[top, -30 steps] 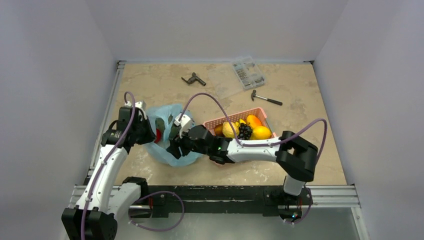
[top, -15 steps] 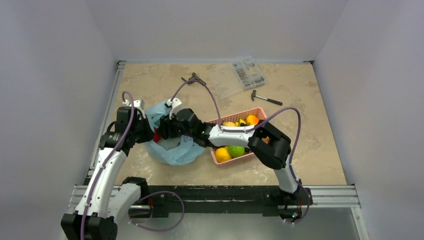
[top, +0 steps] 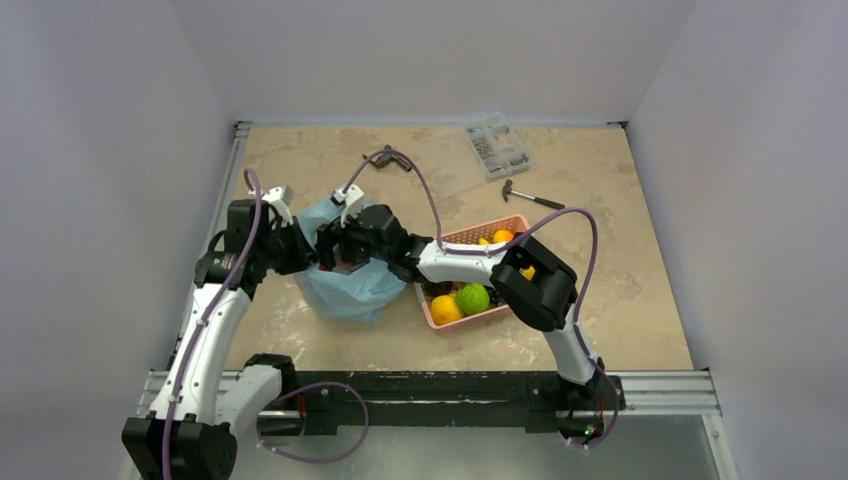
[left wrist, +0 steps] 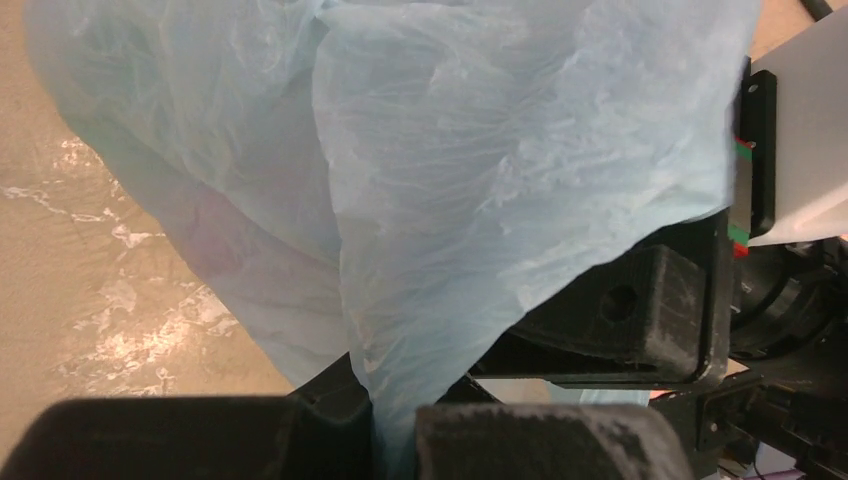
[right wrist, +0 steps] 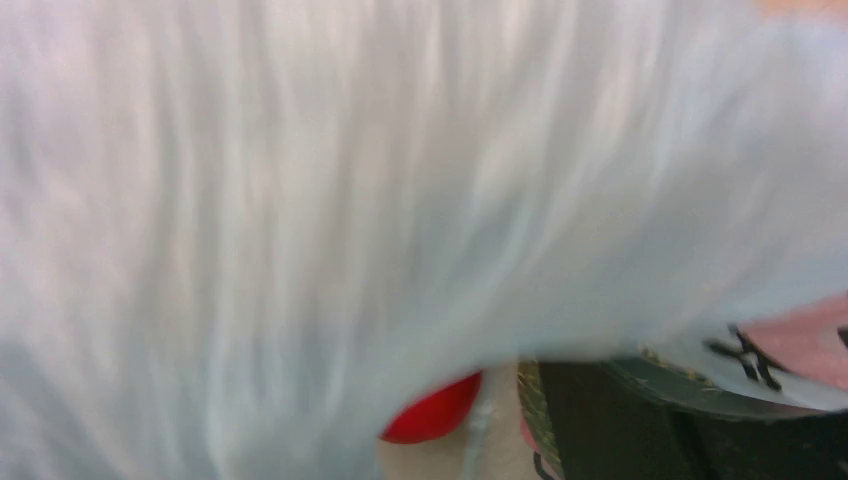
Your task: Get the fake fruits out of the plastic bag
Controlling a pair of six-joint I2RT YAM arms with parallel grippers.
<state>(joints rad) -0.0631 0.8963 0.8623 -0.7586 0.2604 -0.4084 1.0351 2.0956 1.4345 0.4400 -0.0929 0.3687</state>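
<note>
Plastic bag (top: 350, 292): one, left of pink basket (top: 468, 321), mouth at far end, long axis near-far. One red fruit (right wrist: 435, 412) inside. Left gripper (left wrist: 395, 438) pinches bag film. Right gripper (top: 335, 249) in bag mouth, grip cannot tell.

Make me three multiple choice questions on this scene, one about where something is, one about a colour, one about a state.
1. Seen from above, the pink basket lies where from the plastic bag? A left B right C on top
2. The fruit showing under the bag film in the right wrist view is: A yellow B purple C red
3. The left claw is: A shut on the plastic bag B open, empty C shut on the basket
Answers: 1 B, it sits on the bag's right; 2 C, a red curve shows; 3 A, film is pinched between its fingers.
</note>
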